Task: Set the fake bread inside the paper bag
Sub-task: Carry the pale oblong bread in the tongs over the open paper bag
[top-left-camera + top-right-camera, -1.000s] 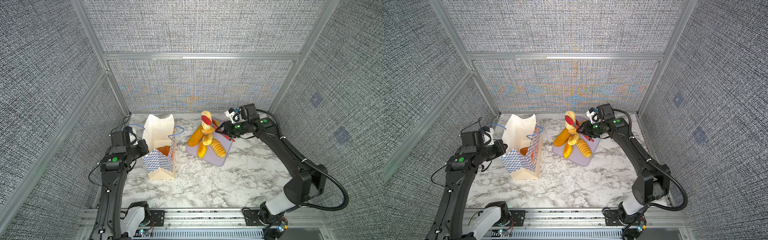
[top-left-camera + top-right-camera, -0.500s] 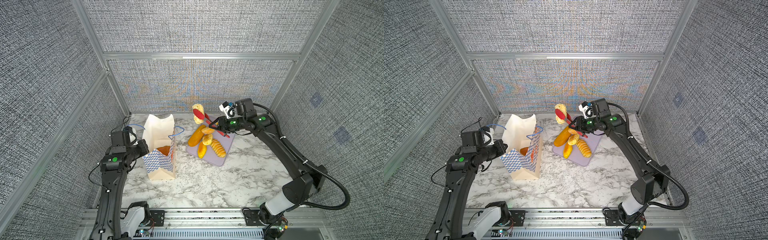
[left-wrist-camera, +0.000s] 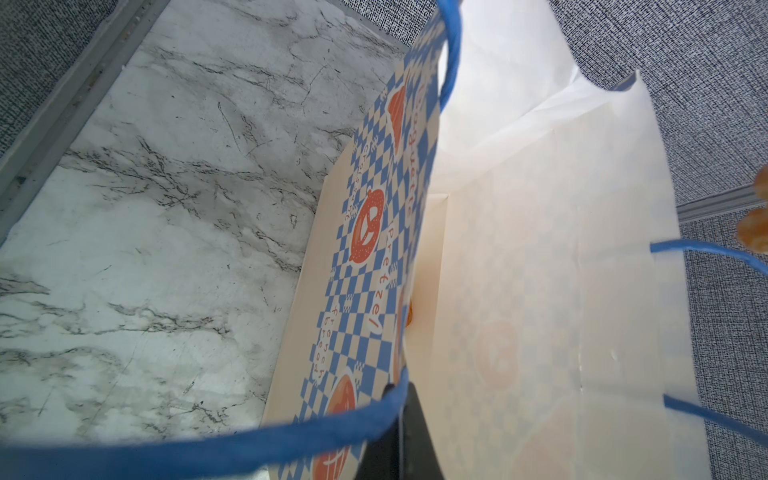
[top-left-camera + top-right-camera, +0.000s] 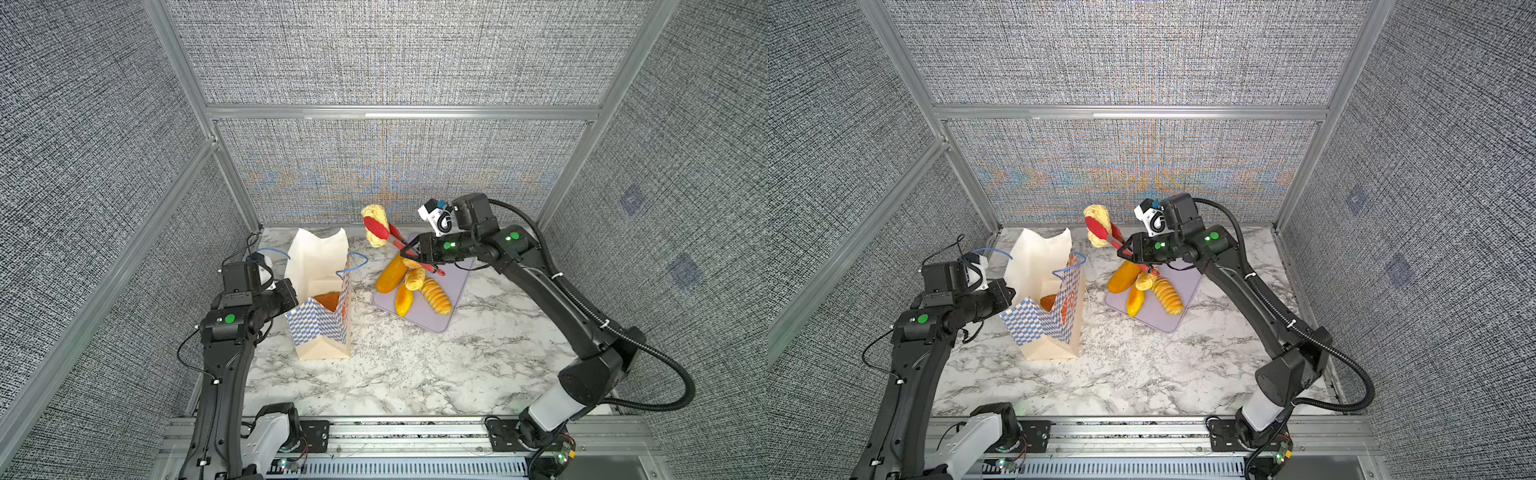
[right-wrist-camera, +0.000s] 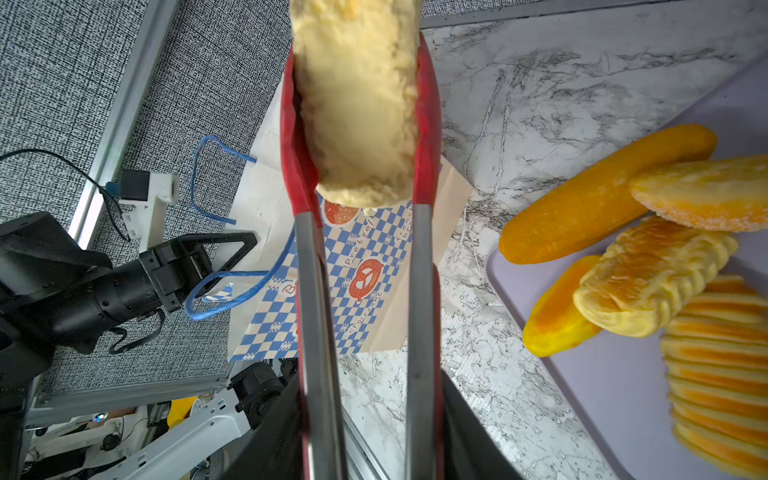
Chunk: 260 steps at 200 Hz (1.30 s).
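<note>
The left claw (image 4: 289, 292) is pinching the near-side rim of the paper bag (image 4: 320, 320), closed flat on the paper. In the left wrist view one dark finger (image 3: 409, 432) is pressing against the inside of the wall. That grip looks meant to hold the mouth open and stop the light bag from tipping when something drops in. The bag is standing upright towards the desk's (image 4: 415, 365) left edge with its tall cream back panel raised. One orange loaf (image 4: 328, 300) is already lying inside it.

Between the bag and the tray, a pale yellow loaf (image 4: 372, 212) is hanging in the air above the desk's back edge, short of the bag's mouth. The red tongs (image 4: 392, 239) are squeezing it on both sides, as the right wrist view shows. The right claw (image 4: 419, 253) is clamping the tongs' metal arms together. It is gripping the tool rather than the bread, probably because the tongs reach further and close more softly on a bulky loaf.

On the lavender tray (image 4: 457, 286), which is lying near the back edge, right of the middle, five pieces are waiting. They are a long orange loaf (image 4: 392, 274), a sugared bun (image 4: 415, 278), a twisted glazed pastry, a small oval roll (image 4: 403, 301) and a ridged loaf (image 4: 436, 296). They are overlapping one another, so the task looks under half done.
</note>
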Motion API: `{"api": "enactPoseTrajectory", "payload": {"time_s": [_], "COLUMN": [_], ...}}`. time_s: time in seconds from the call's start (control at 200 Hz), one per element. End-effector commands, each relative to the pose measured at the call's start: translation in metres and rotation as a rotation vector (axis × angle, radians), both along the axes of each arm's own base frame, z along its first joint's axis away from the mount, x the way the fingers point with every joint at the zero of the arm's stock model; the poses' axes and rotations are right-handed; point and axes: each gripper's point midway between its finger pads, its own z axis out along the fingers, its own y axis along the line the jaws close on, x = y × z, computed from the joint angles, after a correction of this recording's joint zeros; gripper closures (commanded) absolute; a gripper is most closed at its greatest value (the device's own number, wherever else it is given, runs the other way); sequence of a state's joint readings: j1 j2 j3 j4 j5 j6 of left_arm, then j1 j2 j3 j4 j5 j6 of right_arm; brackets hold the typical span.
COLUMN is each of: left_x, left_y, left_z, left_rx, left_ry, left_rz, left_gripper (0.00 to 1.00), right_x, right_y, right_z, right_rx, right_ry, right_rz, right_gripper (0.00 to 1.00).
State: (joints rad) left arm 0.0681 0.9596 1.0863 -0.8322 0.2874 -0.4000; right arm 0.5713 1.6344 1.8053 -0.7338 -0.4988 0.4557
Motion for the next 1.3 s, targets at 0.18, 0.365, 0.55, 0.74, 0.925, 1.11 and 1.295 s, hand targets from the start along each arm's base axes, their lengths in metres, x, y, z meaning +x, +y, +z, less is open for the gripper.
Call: {"api": "enactPoseTrajectory", "payload": {"time_s": [0.18,0.365,0.55,0.74,0.925,1.11,1.295], "left_x": [0.004,0.004,0.003,0.004,0.004,0.004,0.004], "left_y": [0.0,0.0,0.0,0.0,0.0,0.0,0.0], "left_z": [0.005,0.004,0.004,0.003,0.003,0.002,0.002], "left_rx": [0.001,0.001,-0.001,-0.002,-0.001,-0.002,0.002], "left_ry": [-0.03,-0.028,-0.028,-0.027,-0.028,-0.025,-0.027], "left_rz": [-0.003,-0.004,-0.002,-0.003,0.0,-0.002,-0.002], "left_gripper": [0.96,0.96,0.96,0.96,0.96,0.96,0.96], "right_x": [-0.009,-0.016,-0.024,-0.03,-0.036,-0.04,-0.042], "right_y": [0.022,0.037,0.052,0.063,0.073,0.086,0.095], "right_z": [0.028,0.034,0.034,0.035,0.037,0.033,0.026], "right_rx": [-0.01,-0.026,-0.06,-0.099,-0.121,-0.149,-0.179], "right_ry": [-0.136,-0.163,-0.182,-0.209,-0.232,-0.244,-0.245], "right_rz": [0.065,0.104,0.137,0.16,0.181,0.204,0.22], "right_gripper": [0.54,0.54,0.54,0.54,0.54,0.54,0.54]}}
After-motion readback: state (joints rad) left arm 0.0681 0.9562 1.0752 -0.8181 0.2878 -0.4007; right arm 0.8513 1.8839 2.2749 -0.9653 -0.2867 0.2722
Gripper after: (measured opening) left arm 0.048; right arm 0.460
